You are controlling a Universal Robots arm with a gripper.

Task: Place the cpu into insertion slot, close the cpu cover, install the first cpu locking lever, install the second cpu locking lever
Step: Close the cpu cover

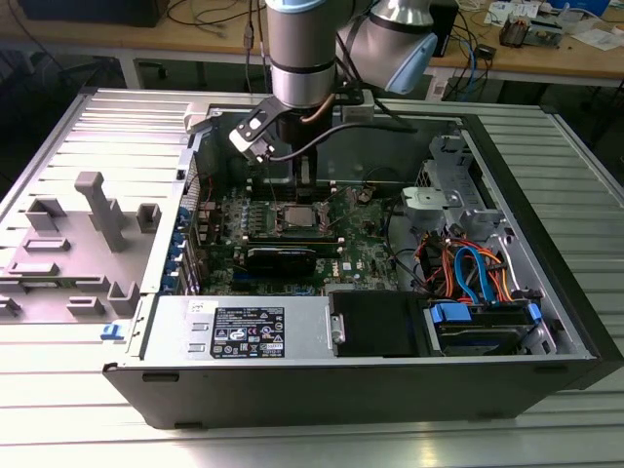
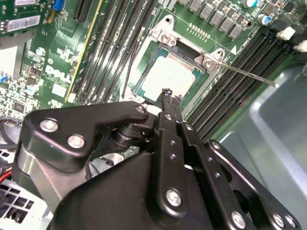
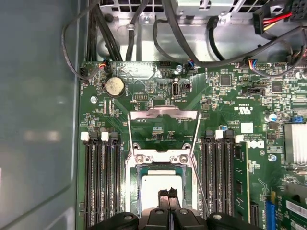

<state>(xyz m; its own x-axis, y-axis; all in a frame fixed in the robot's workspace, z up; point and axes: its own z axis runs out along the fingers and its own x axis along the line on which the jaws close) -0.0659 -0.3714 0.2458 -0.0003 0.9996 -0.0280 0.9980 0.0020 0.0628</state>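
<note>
Chip placement reads as done on my screens: the cpu [image 3: 162, 186] lies flat in the insertion slot [image 3: 138, 188], directly beneath the gripper [image 3: 168, 193]. Its two fingers are pressed tip to tip with nothing between them, poised over the chip's near edge; I can't tell whether they touch it.

The first wrist view adds the cpu cover [image 3: 163, 113], swung back off the socket on the far side of the fingertips, with green board showing through its square window. Memory slots [image 3: 101, 182] run along both sides of the gripper.

The second wrist view looks down the black finger linkage. It picks out a locking lever [image 2: 244, 74], a thin metal rod angled away from the socket's corner and reaching out over the neighbouring slots.

From the exterior view I get the pose. The arm [image 1: 302, 58] drops almost straight down into the open computer case [image 1: 370, 385], wrist vertical and tool aimed at the board. Grey fixture blocks [image 1: 97, 210] sit on the ribbed table, well apart from the gripper, outside the case.
</note>
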